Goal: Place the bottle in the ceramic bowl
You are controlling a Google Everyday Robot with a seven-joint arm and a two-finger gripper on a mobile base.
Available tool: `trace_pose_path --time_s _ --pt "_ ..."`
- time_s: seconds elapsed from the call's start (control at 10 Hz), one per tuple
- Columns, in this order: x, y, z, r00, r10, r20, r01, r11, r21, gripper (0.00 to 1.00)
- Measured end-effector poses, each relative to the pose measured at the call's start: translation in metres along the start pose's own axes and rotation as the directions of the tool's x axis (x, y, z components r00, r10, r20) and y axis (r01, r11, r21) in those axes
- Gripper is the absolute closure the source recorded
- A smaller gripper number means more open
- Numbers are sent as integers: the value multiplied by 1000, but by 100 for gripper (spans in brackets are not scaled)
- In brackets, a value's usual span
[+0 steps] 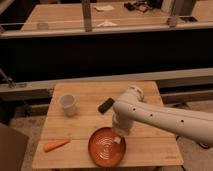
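A wooden table [145, 145] is seen carrying an orange-red bowl [106, 148] near its front edge. The white arm [165, 118] is reached in from the right, and the gripper [119, 134] is held low over the bowl's right rim. Whether it is clenched or released cannot be told. A small white piece, seemingly the bottle [117, 141], is seen above the bowl at that rim. A white cup [68, 105], a dark object [105, 105] and a carrot [55, 145] are placed apart on the table

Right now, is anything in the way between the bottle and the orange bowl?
No, nothing visible. The gripper is at the ceramic bowl's right rim, and what seems to be the bottle is seen above it. The cup stands far off.
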Motion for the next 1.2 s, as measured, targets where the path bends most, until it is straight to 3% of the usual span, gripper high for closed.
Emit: trace_pose_path --time_s 1.0,1.2 --pt "-12 -19 12 1000 -25 -5 25 1000 -11 87" --pt "-12 -21 14 1000 -28 -5 28 999 -16 92"
